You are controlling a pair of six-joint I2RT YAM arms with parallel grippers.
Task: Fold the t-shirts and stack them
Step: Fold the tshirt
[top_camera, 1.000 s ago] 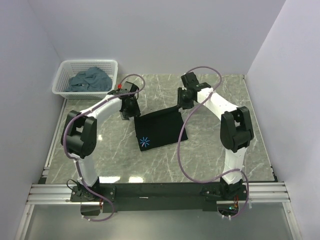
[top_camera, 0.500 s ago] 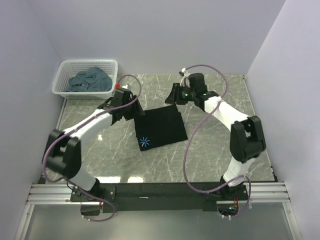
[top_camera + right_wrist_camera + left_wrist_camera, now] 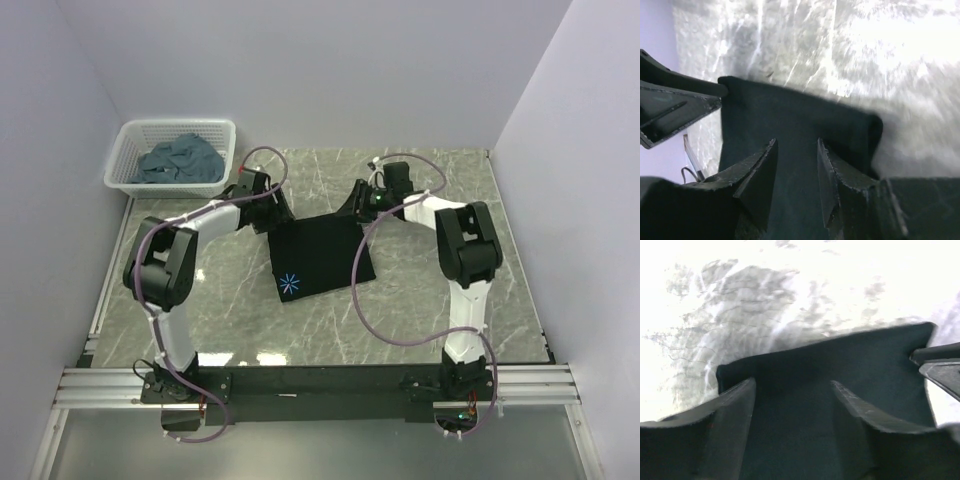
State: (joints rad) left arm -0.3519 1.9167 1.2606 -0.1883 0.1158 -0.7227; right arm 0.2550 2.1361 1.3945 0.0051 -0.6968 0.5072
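A black t-shirt (image 3: 322, 252) lies folded into a rectangle at mid-table, its pale-blue starburst print (image 3: 290, 284) at the near left corner. My left gripper (image 3: 279, 213) sits low at the shirt's far left corner. In the left wrist view it (image 3: 792, 385) is open, with flat black cloth (image 3: 840, 360) under the gap. My right gripper (image 3: 358, 205) is at the far right corner. It (image 3: 796, 142) is open too, over the shirt's folded edge (image 3: 860, 130). Slate blue-grey t-shirts (image 3: 180, 160) lie crumpled in the basket.
The white lattice basket (image 3: 180, 123) stands at the back left corner against the wall. White walls close in the marble table (image 3: 430, 300) on three sides. Purple cables loop off both arms. Each wrist view catches the other gripper at its side edge.
Both arms have swung their elbows about while the grippers stayed at the shirt's far edge. The left jaws have spread a little wider. The shirt has barely shifted.
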